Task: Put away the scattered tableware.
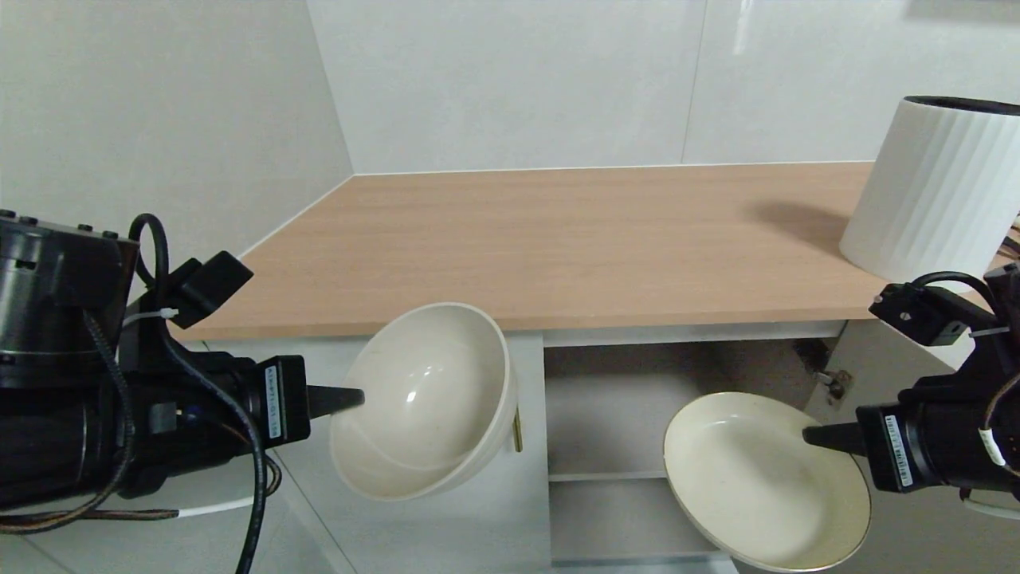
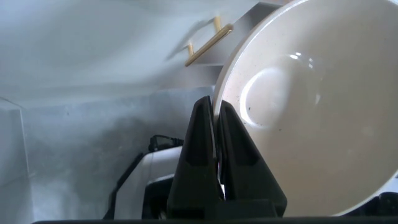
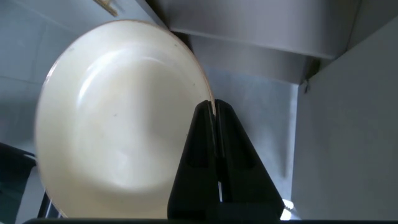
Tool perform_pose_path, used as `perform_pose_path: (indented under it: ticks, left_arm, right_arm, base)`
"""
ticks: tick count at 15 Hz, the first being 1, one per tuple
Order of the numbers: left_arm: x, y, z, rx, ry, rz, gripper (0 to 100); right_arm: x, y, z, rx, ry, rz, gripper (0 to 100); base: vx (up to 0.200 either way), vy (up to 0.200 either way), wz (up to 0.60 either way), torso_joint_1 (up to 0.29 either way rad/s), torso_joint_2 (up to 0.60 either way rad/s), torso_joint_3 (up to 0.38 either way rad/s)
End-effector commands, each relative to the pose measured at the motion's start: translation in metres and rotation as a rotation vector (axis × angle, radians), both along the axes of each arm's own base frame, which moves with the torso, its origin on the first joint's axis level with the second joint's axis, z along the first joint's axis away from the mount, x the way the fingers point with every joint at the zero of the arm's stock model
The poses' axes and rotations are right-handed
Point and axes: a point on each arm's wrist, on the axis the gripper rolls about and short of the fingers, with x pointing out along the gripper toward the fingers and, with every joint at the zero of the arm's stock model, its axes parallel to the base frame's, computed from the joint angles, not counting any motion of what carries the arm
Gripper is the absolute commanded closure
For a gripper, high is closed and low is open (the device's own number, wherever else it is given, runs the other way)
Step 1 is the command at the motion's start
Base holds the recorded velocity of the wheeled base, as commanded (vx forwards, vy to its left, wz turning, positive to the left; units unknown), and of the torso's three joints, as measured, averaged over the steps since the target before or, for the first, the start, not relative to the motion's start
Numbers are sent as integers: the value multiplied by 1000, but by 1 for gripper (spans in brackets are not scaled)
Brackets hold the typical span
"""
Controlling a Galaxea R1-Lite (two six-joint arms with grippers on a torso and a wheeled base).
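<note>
The left fingers (image 1: 335, 399) are clenched on the rim of a cream bowl (image 1: 422, 399), one finger inside the rim and one outside. The bowl hangs in the air, tipped on its side with its hollow facing the camera. It is held just below the counter's (image 1: 558, 239) front edge, toward the left corner, in front of a shut cabinet door (image 1: 478, 526). In the left wrist view the two dark fingers (image 2: 200, 143) pinch the bowl's (image 2: 311, 93) edge with the wall of the bowl between them, and a thin gold handle (image 2: 208, 45) shows beyond the rim.

The right fingers (image 1: 829, 437) grasp a shallow cream plate (image 1: 757, 478) by its rim. The plate is also off any surface, tilted with its face up and toward the camera. It is in front of the open cabinet compartment below the counter's front edge, right of the shut door. A shelf (image 1: 606, 476) crosses that compartment behind the plate. The right wrist view has the fingers (image 3: 200, 143) closed tight on the plate's (image 3: 124, 124) edge.

Bowl and plate are well apart, with the gold handle (image 1: 517, 430) between them, just beside the bowl.

A white ribbed shade (image 1: 940, 183) stands upright at the counter's right end.
</note>
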Motion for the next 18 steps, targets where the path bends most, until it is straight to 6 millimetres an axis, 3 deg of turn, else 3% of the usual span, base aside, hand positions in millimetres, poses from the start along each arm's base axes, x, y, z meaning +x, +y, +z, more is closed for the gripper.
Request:
perform_pose_path:
  ticks: [1,8,11,15,18]
  left_arm:
    - [1,0,-1,1,5,1,100]
    - [2,-1,-2,4,9,0,100]
    - [2,-1,-1,4,7,0,100]
    - [16,-7,-8,39,30,-17,100]
    - [17,-10,-11,43,40,-25,100]
  right_arm:
    - [1,1,-2,-4,8,2,100]
    - [2,2,-3,-7,15,3,100]
    - [7,4,-8,-32,27,14,100]
    - [41,23,-37,-72,110,4,100]
    - [77,38,-83,-87,200,-39,100]
  base:
    - [0,0,0,-159,471,300]
    - [0,0,0,-119,447,312]
    - [0,0,0,-27,146,105]
    - [0,0,0,0,0,0]
    - [0,0,0,0,0,0]
